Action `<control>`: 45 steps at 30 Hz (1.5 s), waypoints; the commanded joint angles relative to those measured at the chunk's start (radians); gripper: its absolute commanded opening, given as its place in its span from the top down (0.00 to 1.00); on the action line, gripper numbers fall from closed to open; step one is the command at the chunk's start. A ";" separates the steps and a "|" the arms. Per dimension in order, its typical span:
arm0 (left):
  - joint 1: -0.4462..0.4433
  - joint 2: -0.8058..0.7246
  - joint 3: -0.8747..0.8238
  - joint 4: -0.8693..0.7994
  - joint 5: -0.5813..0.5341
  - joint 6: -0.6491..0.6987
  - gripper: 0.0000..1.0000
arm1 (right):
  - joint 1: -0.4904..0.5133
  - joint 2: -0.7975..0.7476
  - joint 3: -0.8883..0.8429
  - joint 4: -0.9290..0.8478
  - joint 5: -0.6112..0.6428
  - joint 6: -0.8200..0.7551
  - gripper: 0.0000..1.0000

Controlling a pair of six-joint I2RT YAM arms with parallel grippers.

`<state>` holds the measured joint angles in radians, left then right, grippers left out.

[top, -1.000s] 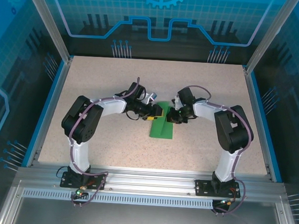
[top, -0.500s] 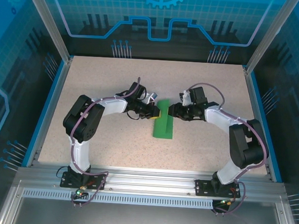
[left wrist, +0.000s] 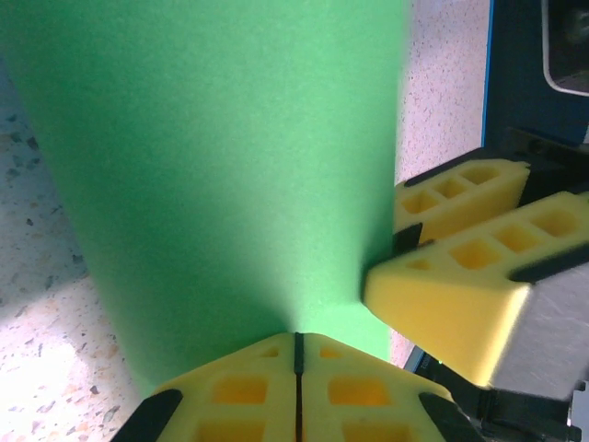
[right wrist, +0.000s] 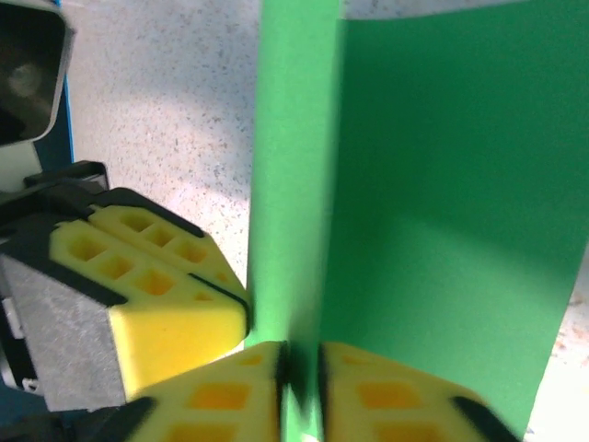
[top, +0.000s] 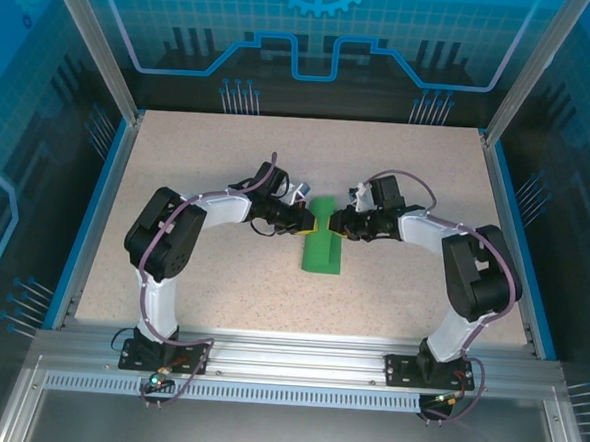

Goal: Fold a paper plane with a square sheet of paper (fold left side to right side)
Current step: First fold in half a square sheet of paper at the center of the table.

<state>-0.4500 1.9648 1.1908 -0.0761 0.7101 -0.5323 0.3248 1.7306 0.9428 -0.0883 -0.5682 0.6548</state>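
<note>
**A:** What's different on the table (top: 178,174) from a second ago?

**B:** The biggest change is the right arm. Half a second back its elbow had swung out wide. Now it has drawn in again, and its tip is back at the paper. The left arm has barely shifted.

**A:** And the square sheet of paper (top: 323,251)?

**B:** It sits mid-table between the two arms, as a narrow green strip rather than a full square. Its far end is raised where both arms meet it. It lies a little straighter than it did a second ago.

**A:** The grips?

**B:** The left end effector (top: 310,222) has clamped down, and its yellow pads are pressed together on the sheet's edge. The right end effector (top: 335,223) let go briefly and is now closing again. An upright fold of green lies between its pads. The two tips stand just beside each other.

**A:** What does that mean for the task?

**B:** I'd judge the regrasp almost finished, with the right grip still closing on the fold. The left flap can then be carried over to the right and creased. Paper this thin could tear or slip if the arms pull against each other.
</note>
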 commanded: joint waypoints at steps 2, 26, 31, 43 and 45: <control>-0.009 -0.008 0.026 -0.048 -0.026 0.020 0.89 | -0.001 0.023 0.033 -0.021 -0.008 -0.009 0.95; -0.031 0.023 0.076 -0.208 -0.204 0.048 0.48 | 0.003 0.115 0.115 -0.208 0.180 -0.111 0.92; -0.045 0.060 0.111 -0.244 -0.237 0.043 0.48 | 0.003 0.115 0.116 -0.211 0.190 -0.115 0.91; -0.081 0.121 0.173 -0.353 -0.333 0.057 0.55 | 0.001 0.064 0.097 -0.214 0.245 -0.121 0.72; -0.086 0.126 0.177 -0.362 -0.340 0.058 0.55 | -0.002 0.038 0.086 -0.216 0.278 -0.121 0.66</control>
<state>-0.5186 2.0563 1.3479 -0.3702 0.4042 -0.4904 0.3264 1.8252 1.0412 -0.2840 -0.3374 0.5457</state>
